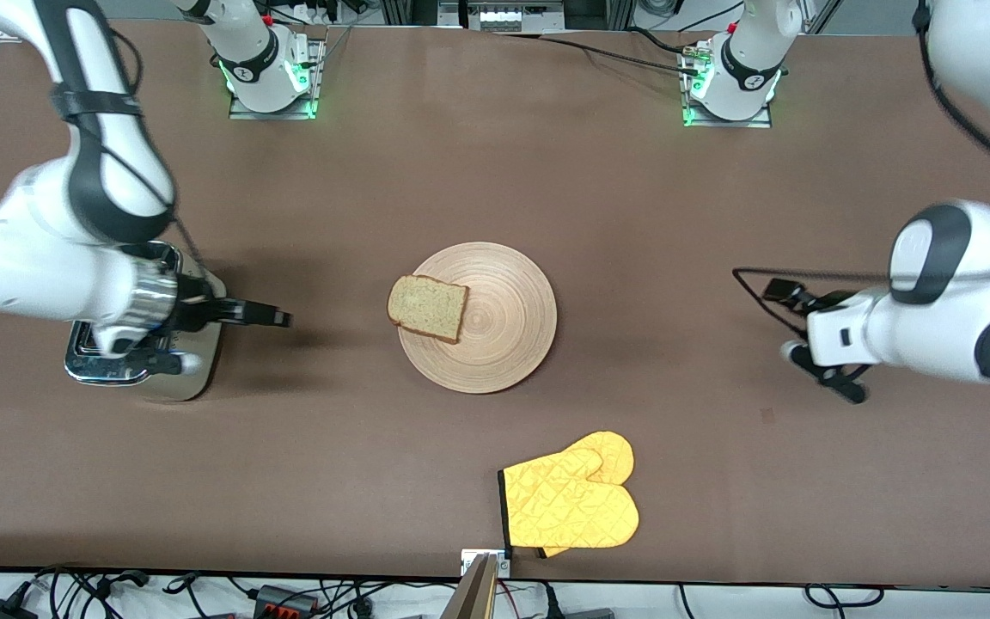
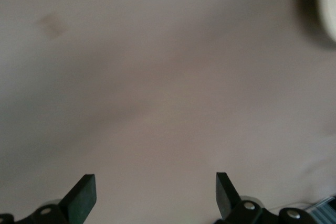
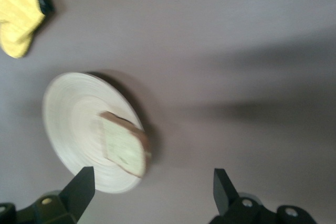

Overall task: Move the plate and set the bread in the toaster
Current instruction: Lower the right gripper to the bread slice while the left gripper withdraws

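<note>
Your right gripper [image 1: 280, 319] is hovering beside the toaster [image 1: 144, 365], jaws spread and empty, pointing at the bread [image 1: 428, 307] overhanging the plate [image 1: 495, 322] mid-tabletop. Your left gripper [image 1: 813, 361], also spread and empty, is moving near its own end.

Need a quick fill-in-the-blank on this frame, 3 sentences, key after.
1. The bread lies on the ___, overhanging its rim toward the toaster.
2. The right gripper hangs open beside the ___.
3. The yellow ___ lies nearer the front camera than the plate; the left gripper is open over bare table.

Missing: plate; toaster; mitt
</note>
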### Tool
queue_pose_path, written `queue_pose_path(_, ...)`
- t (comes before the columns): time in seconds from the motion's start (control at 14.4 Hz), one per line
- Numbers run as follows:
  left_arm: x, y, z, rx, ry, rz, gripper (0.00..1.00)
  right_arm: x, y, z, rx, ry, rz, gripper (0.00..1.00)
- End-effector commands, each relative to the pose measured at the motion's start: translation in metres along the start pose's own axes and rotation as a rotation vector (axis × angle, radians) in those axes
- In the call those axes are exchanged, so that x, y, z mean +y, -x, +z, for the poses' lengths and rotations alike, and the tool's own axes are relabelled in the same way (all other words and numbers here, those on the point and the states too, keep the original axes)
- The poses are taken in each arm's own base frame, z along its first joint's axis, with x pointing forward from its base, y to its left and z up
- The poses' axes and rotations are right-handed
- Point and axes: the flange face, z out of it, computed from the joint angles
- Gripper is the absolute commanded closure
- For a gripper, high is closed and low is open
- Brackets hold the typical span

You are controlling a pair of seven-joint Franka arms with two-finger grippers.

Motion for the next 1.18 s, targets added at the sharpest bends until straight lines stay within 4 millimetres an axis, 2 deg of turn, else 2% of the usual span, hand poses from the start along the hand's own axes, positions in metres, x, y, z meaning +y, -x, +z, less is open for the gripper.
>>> queue_pose_path(0.0,0.026,0.041,-0.055,0.005,-0.137,-0.115,0.0,0.007,0.036,0.018,0.03,-0.042,0.049,0.0)
queue_pose_path(0.14,0.051,0.073,-0.101,0.072,-0.18,-0.14,0.0,0.003,0.052,0.035,0.05,-0.021,0.035,0.0)
queue_pose_path(0.28,0.042,0.115,-0.126,0.15,-0.18,-0.35,0.0,0.013,0.064,0.062,0.086,-0.002,-0.007,0.0)
queue_pose_path(0.35,0.046,0.131,-0.138,0.202,-0.156,-0.431,0.0,0.017,0.072,0.076,0.094,-0.015,-0.006,0.0)
queue_pose_path(0.56,0.056,0.171,-0.13,0.305,-0.113,-0.484,0.0,0.042,0.087,0.104,0.111,-0.135,-0.088,0.0)
queue_pose_path(0.69,0.06,0.179,-0.136,0.418,-0.128,-0.482,0.0,0.052,0.091,0.12,0.132,-0.215,-0.076,0.0)
queue_pose_path(0.83,0.062,0.181,-0.125,0.391,-0.099,-0.487,0.0,0.045,0.094,0.133,0.16,-0.179,-0.09,0.0)
queue_pose_path(0.97,0.062,0.185,-0.128,0.393,-0.082,-0.489,0.0,0.034,0.097,0.148,0.196,-0.141,-0.093,0.0)
queue_pose_path(1.11,0.066,0.19,-0.128,0.351,-0.071,-0.496,0.0,0.031,0.095,0.157,0.201,-0.142,-0.078,0.0)
